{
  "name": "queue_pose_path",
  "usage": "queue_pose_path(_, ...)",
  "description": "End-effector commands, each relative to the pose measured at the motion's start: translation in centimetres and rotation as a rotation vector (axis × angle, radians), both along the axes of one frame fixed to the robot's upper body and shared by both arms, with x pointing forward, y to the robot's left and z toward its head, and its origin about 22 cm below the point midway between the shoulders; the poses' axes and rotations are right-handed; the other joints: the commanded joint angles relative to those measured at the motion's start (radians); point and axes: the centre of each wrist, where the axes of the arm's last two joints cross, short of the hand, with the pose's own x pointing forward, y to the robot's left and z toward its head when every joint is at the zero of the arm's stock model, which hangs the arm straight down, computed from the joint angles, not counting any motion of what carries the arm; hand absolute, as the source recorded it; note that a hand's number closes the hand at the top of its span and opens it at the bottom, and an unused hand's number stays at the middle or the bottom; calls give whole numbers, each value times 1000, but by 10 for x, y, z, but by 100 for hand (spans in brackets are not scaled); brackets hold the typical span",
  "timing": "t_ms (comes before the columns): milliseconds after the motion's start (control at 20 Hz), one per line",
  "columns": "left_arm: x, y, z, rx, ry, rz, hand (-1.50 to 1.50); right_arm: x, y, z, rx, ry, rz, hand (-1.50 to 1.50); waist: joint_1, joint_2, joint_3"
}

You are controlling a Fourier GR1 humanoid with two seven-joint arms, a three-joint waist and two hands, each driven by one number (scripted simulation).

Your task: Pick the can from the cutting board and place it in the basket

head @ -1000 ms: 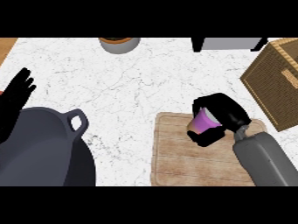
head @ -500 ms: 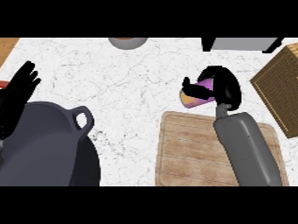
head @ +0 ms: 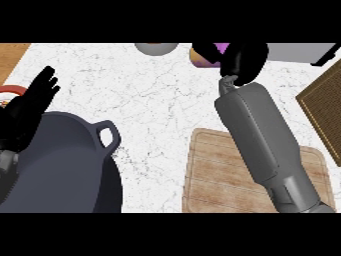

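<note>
1. Right hand point(head: 241, 61): carried further up the view since half a second ago, now at the far edge of the marble counter point(head: 158, 95), well off the cutting board point(head: 225, 175).
2. Can point(head: 206, 55): purple, mostly hidden; right hand's fingers curled round it, above the counter, left of the wicker basket point(head: 339, 107).
3. Left hand point(head: 27, 107): fingers straight, spread, resting at left beside the dark pot point(head: 62, 170).
</note>
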Motion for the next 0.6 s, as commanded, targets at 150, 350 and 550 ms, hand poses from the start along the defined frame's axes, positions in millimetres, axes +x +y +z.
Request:
queue_pose_path(150,-9,-8,-33,-35,97,4,0,23,38,61,-6,-71,-226,150,-17,-1,-14)
queue_pose_path(350,-5,3,-33,-44,100,36,0,35,38,86,-76,-61,-303,150,-41,0,-13)
queue_pose_path(550,-5,7,-31,-47,92,40,0,44,29,112,-82,-71,-370,150,-42,4,-13)
